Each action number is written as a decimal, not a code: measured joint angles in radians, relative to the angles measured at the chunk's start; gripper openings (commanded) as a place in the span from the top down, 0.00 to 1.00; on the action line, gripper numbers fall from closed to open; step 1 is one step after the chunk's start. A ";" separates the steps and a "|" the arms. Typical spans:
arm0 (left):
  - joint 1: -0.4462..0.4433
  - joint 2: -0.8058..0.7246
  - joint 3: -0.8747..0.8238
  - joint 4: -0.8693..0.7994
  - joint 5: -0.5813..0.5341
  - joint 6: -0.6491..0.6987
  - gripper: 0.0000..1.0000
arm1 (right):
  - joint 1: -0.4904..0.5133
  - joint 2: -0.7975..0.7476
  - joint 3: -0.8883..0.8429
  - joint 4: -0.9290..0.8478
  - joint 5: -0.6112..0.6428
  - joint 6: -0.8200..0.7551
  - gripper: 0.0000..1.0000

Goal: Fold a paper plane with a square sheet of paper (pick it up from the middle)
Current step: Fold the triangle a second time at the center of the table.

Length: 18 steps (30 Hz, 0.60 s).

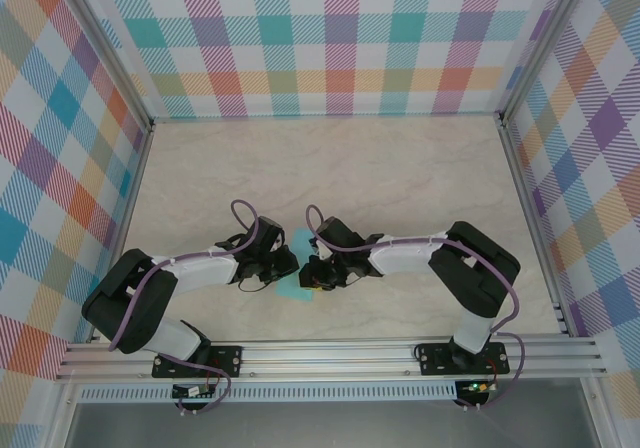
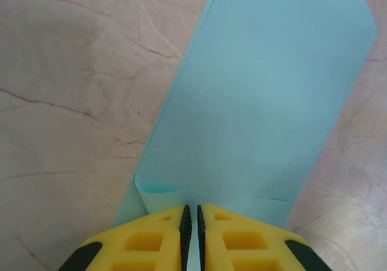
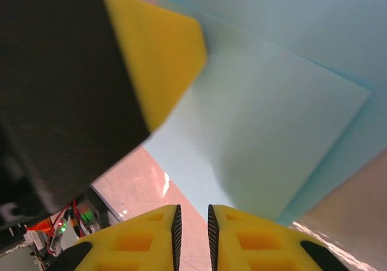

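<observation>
The square sheet of paper (image 2: 260, 101) is turquoise and folded over on itself, with a crease line near my left gripper (image 2: 192, 208). That gripper is shut on the sheet's near edge, and teal shows in the thin slit between its pads. In the top view both grippers meet at the table's middle front, the left gripper (image 1: 285, 264) and the right gripper (image 1: 312, 272) with the sheet (image 1: 300, 240) between and under them. In the right wrist view my right gripper (image 3: 192, 208) stands slightly open with bare table in its gap. The sheet (image 3: 272, 120) lies just beyond its tips.
A yellow and black finger of the left gripper (image 3: 157, 53) looms close at the upper left of the right wrist view. Checked walls (image 1: 340, 38) enclose the marbled table (image 1: 400, 168) on three sides. An aluminium rail (image 1: 330, 353) runs along the front.
</observation>
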 measured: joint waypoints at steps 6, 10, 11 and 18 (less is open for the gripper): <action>0.000 0.000 0.000 0.000 0.000 0.000 0.85 | -0.002 0.027 0.017 0.004 0.001 0.000 0.79; 0.000 0.000 0.000 0.000 0.000 0.000 0.85 | -0.002 0.066 0.011 0.004 0.006 0.001 0.80; 0.000 0.000 0.000 0.000 0.000 0.000 0.85 | -0.003 0.066 0.011 0.004 0.007 0.001 0.80; 0.000 0.001 0.000 0.000 0.000 0.000 0.85 | -0.003 0.055 -0.013 0.040 0.008 0.001 0.80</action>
